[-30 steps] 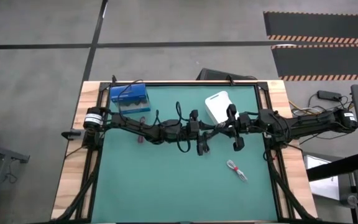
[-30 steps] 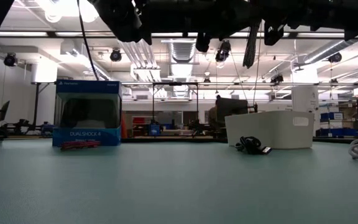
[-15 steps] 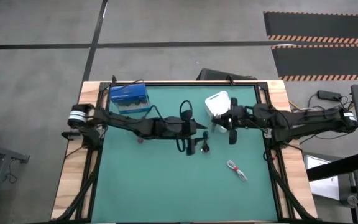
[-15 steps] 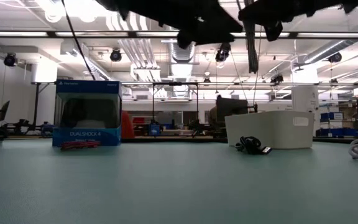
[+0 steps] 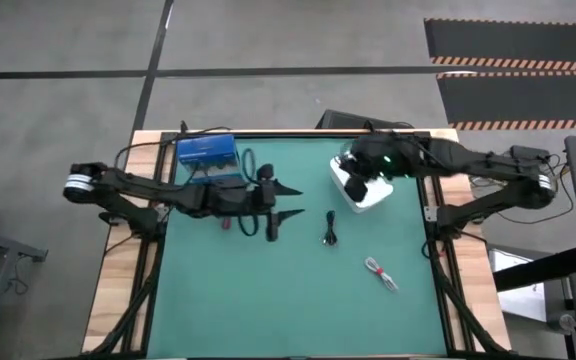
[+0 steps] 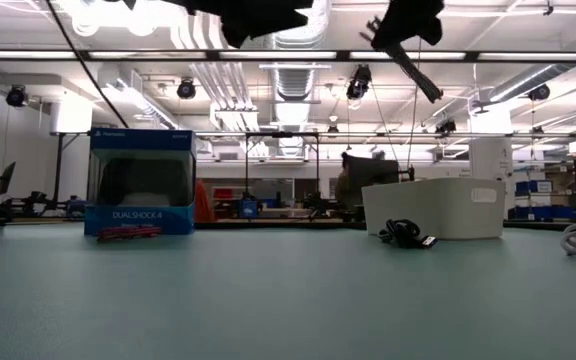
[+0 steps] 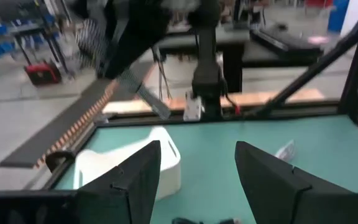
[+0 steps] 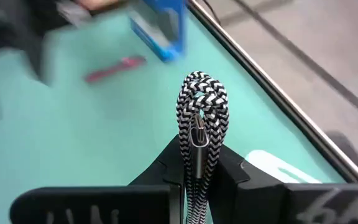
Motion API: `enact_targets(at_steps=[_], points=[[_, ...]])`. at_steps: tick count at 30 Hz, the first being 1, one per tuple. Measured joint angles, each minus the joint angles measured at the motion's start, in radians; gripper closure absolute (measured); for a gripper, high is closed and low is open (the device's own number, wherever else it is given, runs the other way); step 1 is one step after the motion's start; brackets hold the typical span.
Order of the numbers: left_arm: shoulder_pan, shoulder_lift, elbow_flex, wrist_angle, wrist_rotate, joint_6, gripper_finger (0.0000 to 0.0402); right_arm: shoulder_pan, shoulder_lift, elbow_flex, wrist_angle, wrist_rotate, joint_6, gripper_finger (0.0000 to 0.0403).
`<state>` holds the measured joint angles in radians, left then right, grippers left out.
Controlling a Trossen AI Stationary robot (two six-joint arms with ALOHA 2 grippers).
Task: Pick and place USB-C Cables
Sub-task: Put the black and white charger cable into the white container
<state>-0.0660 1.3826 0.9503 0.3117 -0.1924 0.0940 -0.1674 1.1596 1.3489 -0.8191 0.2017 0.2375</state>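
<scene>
My right gripper [image 5: 360, 182] hovers over the white bin [image 5: 372, 196], shut on the silver-grey braided cable [image 8: 201, 118]; it also shows in the low view [image 6: 408, 40]. My left gripper [image 5: 290, 201] is open and empty above the table, left of the black cable [image 5: 330, 233], which lies on the mat. The white-and-red cable [image 5: 380, 273] lies toward the near right. The red cable [image 5: 226, 222] lies on the mat near the blue box [image 5: 206, 152]. My right gripper pinches the folded cable bundle between its two fingers [image 8: 229, 169]. The looped end [image 8: 202, 93] and a metal plug [image 8: 198, 134] stick out past the fingertips. The cable is lifted clear, and its other end [image 6: 423, 82] hangs slanting below the gripper.
The white bin [image 6: 438, 207] stands at the far right of the mat, the blue box [image 6: 140, 182] at the far left. A raised frame runs along the table's edges [image 5: 298, 135]. The near half of the mat [image 5: 268, 300] is bare but for the white-and-red cable.
My right gripper has gone toward the table's far edge with the grey cable, from beside the bin to above it, and has tipped, so the cable now hangs slanting. My left gripper has drawn back toward the table's left, away from the black cable, which stays on the mat.
</scene>
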Motion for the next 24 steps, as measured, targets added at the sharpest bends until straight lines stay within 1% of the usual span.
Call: enact_targets(at_steps=[3, 8, 11, 13, 18, 24], points=[[0.001, -0.053, -0.061, 0.064, 0.0, 0.0, 0.021, -0.07, 0.098, 0.113, -0.13, -0.028, 0.01, 0.0376], [0.001, -0.12, -0.127, 0.131, -0.01, 0.0, 0.021, -0.201, 0.243, 0.227, -0.25, -0.224, 0.016, 0.0376], [0.001, -0.146, -0.157, 0.152, -0.015, 0.0, 0.021, -0.271, 0.315, 0.254, -0.308, -0.345, 0.027, 0.0376], [0.001, -0.16, -0.17, 0.159, -0.015, 0.0, 0.021, -0.315, 0.354, 0.259, -0.353, -0.39, 0.037, 0.0376], [0.001, -0.173, -0.172, 0.158, -0.017, -0.002, 0.021, -0.403, 0.433, 0.259, -0.461, -0.385, 0.065, 0.0376], [0.001, -0.174, -0.171, 0.149, -0.017, -0.003, 0.021, -0.467, 0.502, 0.259, -0.477, -0.384, 0.114, 0.0376]])
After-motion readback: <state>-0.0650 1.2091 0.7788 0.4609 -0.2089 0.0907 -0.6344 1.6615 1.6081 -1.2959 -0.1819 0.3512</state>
